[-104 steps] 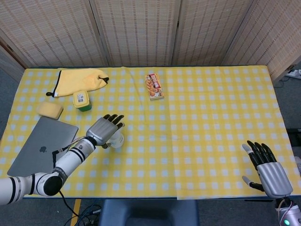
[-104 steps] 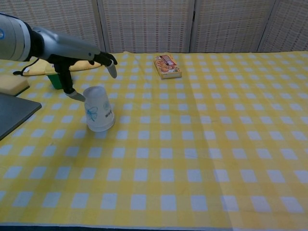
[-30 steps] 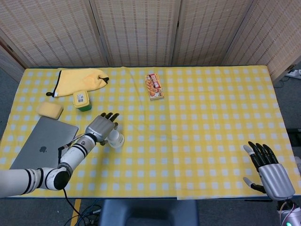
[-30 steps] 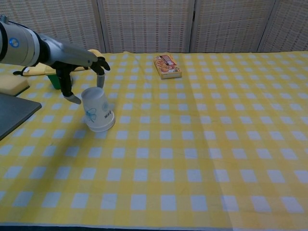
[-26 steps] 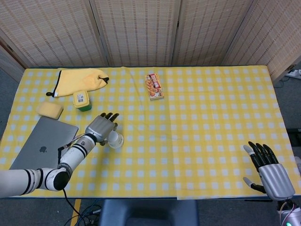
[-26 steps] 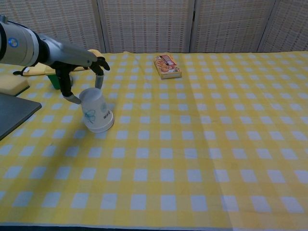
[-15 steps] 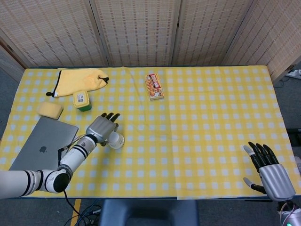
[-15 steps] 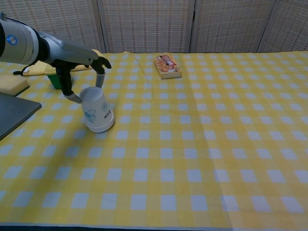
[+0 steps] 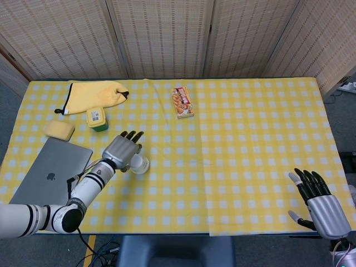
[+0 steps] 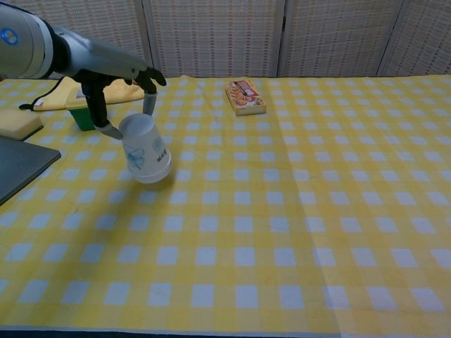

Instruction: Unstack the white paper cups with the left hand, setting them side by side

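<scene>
My left hand (image 10: 120,88) pinches the top of the upturned white paper cup stack (image 10: 145,150), thumb and fingers on opposite sides, tilted just above the yellow-checked tabletop (image 10: 296,211) near the grey laptop (image 9: 47,169). No cup stands separated yet; I judge the unstacking barely begun. How many cups are nested is hidden. My right hand (image 9: 322,208) rests spread, empty.

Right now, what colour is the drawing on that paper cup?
Blue, on the white cup; the chest view shows it best.

yellow cloth (image 9: 93,92), green container (image 9: 97,118), sponge (image 9: 59,129), laptop (image 9: 49,172), snack box (image 9: 182,102)
</scene>
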